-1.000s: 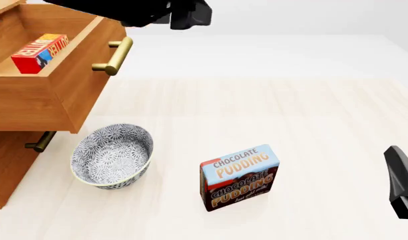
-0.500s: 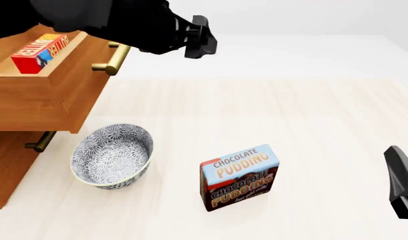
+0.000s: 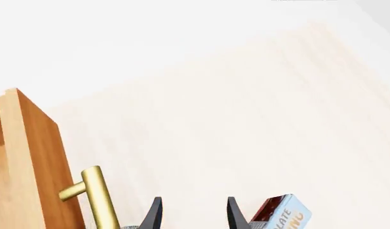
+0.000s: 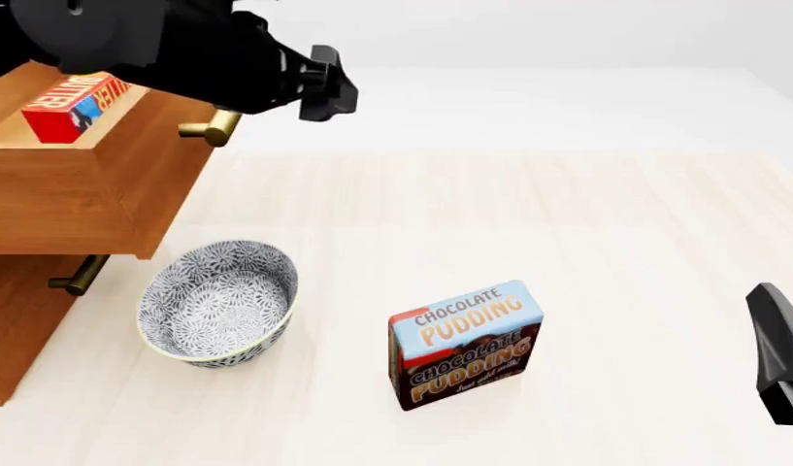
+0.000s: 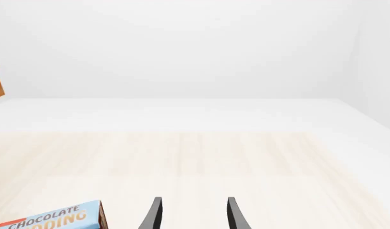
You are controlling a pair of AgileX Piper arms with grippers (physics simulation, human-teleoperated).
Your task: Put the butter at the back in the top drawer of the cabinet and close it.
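The butter [image 4: 70,105], a small red box with an orange top, lies inside the top drawer [image 4: 124,184], which stands pulled out of the cabinet [image 4: 11,320]. My left gripper [image 4: 326,93] hovers open and empty just right of the drawer's brass handle [image 4: 216,129], with the arm crossing above the drawer. In the left wrist view the gripper [image 3: 193,219] has its fingers apart beside the handle [image 3: 97,199] and drawer front [image 3: 38,157]. My right gripper [image 5: 193,217] is open and empty, low at the table's right edge [image 4: 778,354].
A patterned bowl [image 4: 218,301] sits on the table below the open drawer. The chocolate pudding box [image 4: 468,345] stands upright near the front middle, also seen as the pudding box [image 3: 280,214] in the left wrist view. A lower drawer handle [image 4: 79,275] sticks out under the open drawer.
My left arm has swung down and to the left, bringing its gripper close to the top drawer's handle. The drawer, butter and right arm have not moved.
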